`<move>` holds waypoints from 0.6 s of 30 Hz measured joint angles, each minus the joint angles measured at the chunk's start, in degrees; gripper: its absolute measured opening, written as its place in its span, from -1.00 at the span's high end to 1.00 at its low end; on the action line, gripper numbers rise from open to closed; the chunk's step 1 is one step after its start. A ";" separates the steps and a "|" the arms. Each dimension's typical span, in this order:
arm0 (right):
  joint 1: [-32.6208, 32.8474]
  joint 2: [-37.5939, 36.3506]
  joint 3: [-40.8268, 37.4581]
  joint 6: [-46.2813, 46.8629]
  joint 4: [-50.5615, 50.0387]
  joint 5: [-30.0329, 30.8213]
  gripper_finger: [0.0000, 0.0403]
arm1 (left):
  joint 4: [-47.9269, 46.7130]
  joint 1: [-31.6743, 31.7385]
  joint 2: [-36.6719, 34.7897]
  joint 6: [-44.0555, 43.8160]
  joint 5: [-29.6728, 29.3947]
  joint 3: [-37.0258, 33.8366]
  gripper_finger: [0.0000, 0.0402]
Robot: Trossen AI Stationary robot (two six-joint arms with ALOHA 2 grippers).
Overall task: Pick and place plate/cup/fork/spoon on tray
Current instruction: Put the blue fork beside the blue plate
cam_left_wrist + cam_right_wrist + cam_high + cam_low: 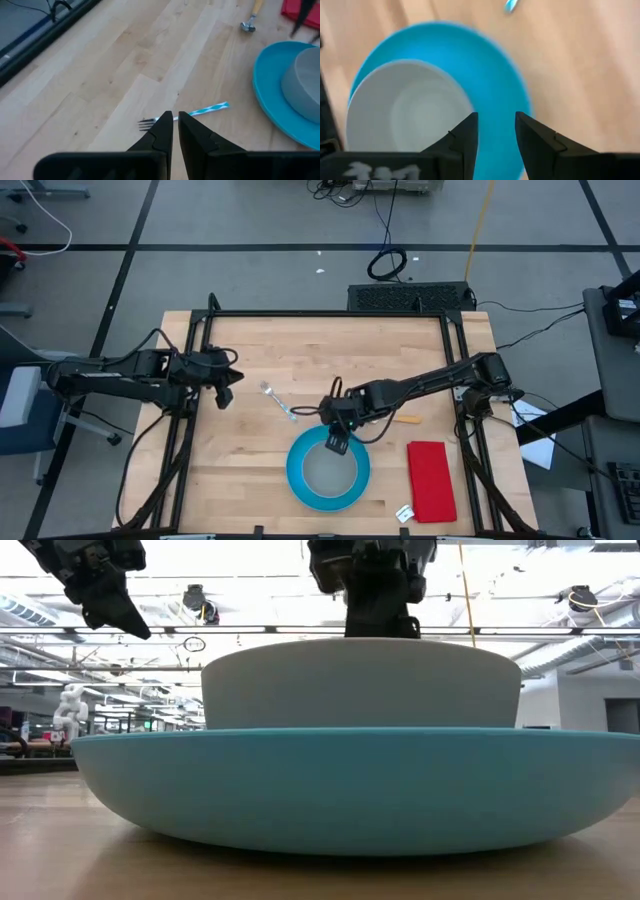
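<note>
The bright-blue plate (300,480) lies flat on the wooden table near its front edge, and the pale-grey cup (328,473) stands upright in it. My right gripper (337,442) is open above the plate's far rim (495,75), beside the cup (405,115). The fork (278,402) lies flat on the table beyond the plate; it has silvery tines and a blue-and-white striped handle (207,109). The spoon (405,419), with an orange handle, lies flat to the right of the fork. My left gripper (225,385) is shut and raised at the left, with the fork just beyond its fingertips (175,127).
A red rectangular cloth (431,480) lies at the front right, with a small white packet (404,514) beside it. A dark frame (330,313) borders the table. Bare wood lies at the far side and the front left.
</note>
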 joint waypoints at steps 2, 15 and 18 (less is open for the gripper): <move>-0.43 -1.31 0.00 -1.54 -0.27 2.65 0.40 | 0.04 -0.11 0.00 -0.37 1.01 0.00 0.85; -7.34 -7.99 0.02 -20.99 3.00 15.47 0.40 | 4.56 -7.56 8.62 -8.21 2.14 0.00 0.85; -9.68 -8.93 0.02 -26.59 6.84 15.48 0.40 | 9.26 -9.06 11.84 -7.42 2.14 0.00 0.85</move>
